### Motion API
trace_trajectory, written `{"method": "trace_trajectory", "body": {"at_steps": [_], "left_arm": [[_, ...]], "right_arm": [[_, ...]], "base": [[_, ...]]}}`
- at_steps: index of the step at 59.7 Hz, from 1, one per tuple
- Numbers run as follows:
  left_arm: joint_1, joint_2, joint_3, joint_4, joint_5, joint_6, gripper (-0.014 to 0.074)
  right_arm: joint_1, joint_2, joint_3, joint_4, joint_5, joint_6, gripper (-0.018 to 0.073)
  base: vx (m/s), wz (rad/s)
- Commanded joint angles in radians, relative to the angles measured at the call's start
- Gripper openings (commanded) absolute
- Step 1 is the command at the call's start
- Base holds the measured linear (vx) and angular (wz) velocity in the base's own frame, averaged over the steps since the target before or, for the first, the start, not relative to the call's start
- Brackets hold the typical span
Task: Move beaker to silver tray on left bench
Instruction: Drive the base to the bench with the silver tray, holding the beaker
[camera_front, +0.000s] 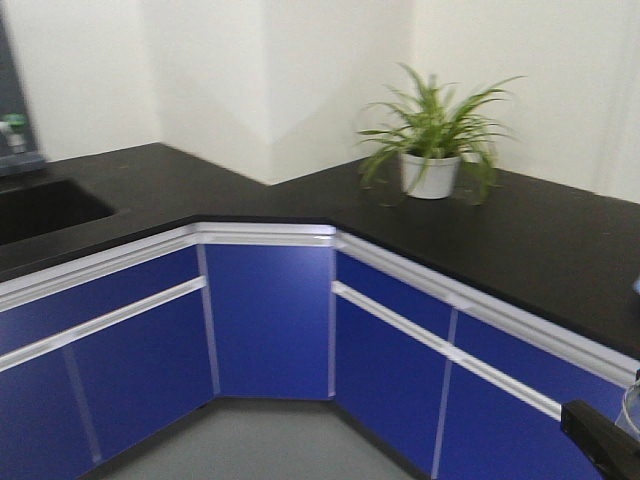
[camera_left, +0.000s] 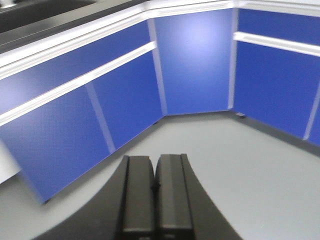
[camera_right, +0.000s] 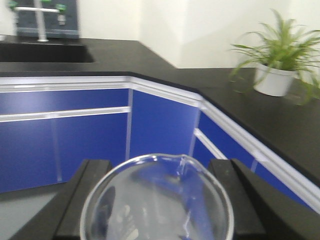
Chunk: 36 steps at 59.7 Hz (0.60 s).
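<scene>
Carrying step, by my read: right gripper (camera_right: 159, 197) has the beaker (camera_right: 150, 212) clamped betw. its two black fingers (camera_right: 82, 200), jaws spread about as wide as the glass, one finger at each side of the rim, at bottom centre of the right wrist view. In the front view only a sliver of glass shows at the lower right edge. The beaker is off the desk (camera_front: 250, 195), out in front of the blue cabinets (camera_front: 270, 320). Left gripper (camera_left: 155, 170) has its fingers pressed together w/ nothing betw. them, pointing at the cabinets and the grey floor (camera_left: 250, 165). The silver tray isn't in any view, so can't say where it sits. The black desk runs round the corner, sink (camera_front: 40, 210) at upper left, potted plant (camera_front: 432, 150) at upper right. Next move prob. calls for swinging left till the tray shows, keeping the beaker level, then clearing the desk edge before lowering.
</scene>
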<state>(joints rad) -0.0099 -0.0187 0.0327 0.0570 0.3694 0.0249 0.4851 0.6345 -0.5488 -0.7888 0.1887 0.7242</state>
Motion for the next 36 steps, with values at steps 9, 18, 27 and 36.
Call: {"method": "trace_trajectory", "body": {"at_steps": [9,18,27,36], "left_arm": [[-0.006,-0.007,0.02,-0.003,-0.075,-0.002,0.0001],[-0.006,-0.007,0.02,-0.003,-0.075,-0.002,0.0001],[-0.006,-0.007,0.02,-0.003,-0.075,-0.002,0.0001],[-0.006,-0.007,0.02,-0.003,-0.075,-0.002,0.0001]], "right_arm": [[0.0,-0.002,-0.031,-0.02,-0.058,-0.01,-0.0011],[0.0,-0.002,-0.031,-0.02,-0.058,-0.01,-0.0011],[0.0,-0.002,-0.031,-0.02,-0.058,-0.01,-0.0011],[0.0,-0.002,-0.031,-0.02,-0.058,-0.01,-0.0011]], "base": [[-0.35,0.61],[-0.3,0.5],[-0.23,0.38],[-0.15,0.37]]}}
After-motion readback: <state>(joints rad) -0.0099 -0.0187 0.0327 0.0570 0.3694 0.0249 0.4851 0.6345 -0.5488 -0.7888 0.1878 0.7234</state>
